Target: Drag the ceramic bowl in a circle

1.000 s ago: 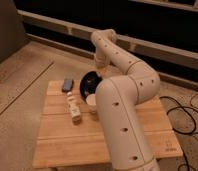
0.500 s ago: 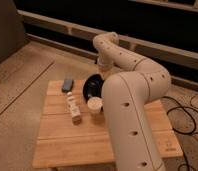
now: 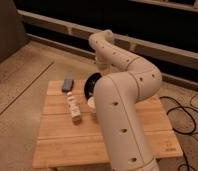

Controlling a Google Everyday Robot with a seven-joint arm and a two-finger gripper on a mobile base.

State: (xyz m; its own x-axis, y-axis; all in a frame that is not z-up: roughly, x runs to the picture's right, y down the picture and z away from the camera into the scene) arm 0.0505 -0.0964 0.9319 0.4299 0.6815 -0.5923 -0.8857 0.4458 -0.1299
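Since earlier, arm swung back left; gripper (image 3: 100,64), fingers closed, hangs above ceramic bowl (image 3: 92,83).

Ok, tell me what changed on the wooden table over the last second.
The arm swung back left, covering more of the ceramic bowl; the bowl looks unmoved. The gripper is hidden behind the arm, near the bowl's far rim. The small white cup, gray block and pale packet stayed put.
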